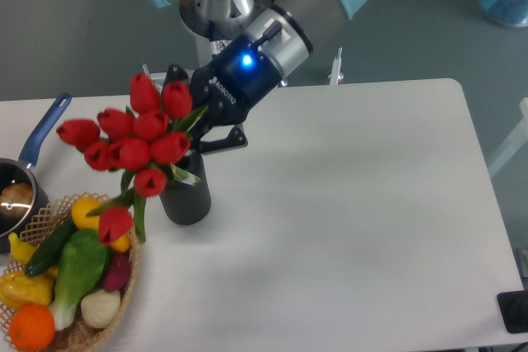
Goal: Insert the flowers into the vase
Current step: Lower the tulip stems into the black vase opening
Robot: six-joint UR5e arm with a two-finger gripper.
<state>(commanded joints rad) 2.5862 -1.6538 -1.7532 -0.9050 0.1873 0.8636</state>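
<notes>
The flowers [136,133] cover the mouth of the vase [186,194] and part of the gripper [191,118], so whether the stems sit inside the vase cannot be told, and the fingers are too hidden behind the red heads and leaves to say if they are spread or pinching the bunch. The vase stands upright near the left end of the table [346,204], toward the back edge, with the bunch leaning left over it and one tulip drooping onto the wicker basket [99,319] at the front left corner. The basket is cut off by the frame, as is the blue-handled saucepan [21,179] at the left edge. To the right of the vase the table surface runs bare to its right edge. The arm [272,6] reaches down from the back edge, angled left, wrist lit blue.
</notes>
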